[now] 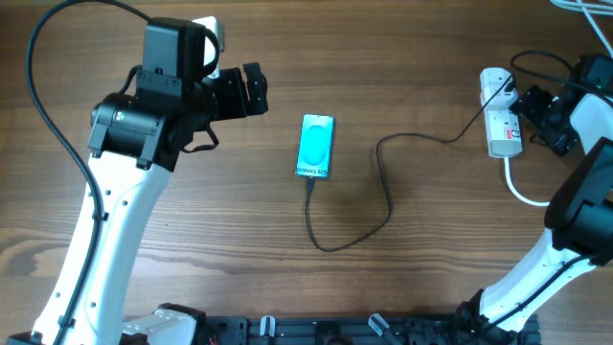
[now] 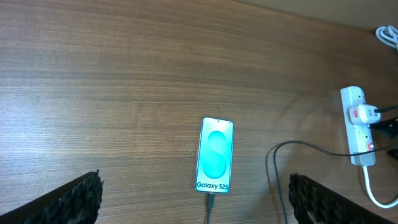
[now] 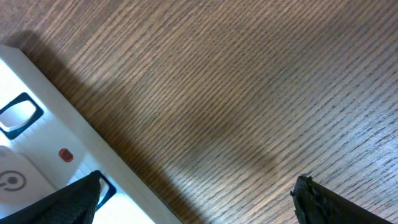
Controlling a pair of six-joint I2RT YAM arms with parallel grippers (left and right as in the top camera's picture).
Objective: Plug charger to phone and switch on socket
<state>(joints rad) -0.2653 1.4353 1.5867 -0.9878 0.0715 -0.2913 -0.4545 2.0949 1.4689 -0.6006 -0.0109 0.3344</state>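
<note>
The phone [image 1: 315,146] lies flat mid-table, its cyan screen lit; it shows too in the left wrist view [image 2: 215,155]. The charger [image 1: 383,187], a thin black cable, loops from the socket [image 1: 500,115] round to the phone's near end, where its plug [image 2: 211,200] sits against the bottom edge. My left gripper [image 1: 261,89] hovers left of the phone, open and empty [image 2: 194,186]. My right gripper [image 1: 525,113] is open just right of the socket, with one finger [image 3: 78,199] over the strip's edge [image 3: 43,146] and nothing between the jaws [image 3: 196,186].
A thick white cord [image 1: 522,192] curves from the socket's near end toward the right arm's base. More white cable [image 1: 599,19] lies at the far right corner. Bare wooden table surrounds the phone.
</note>
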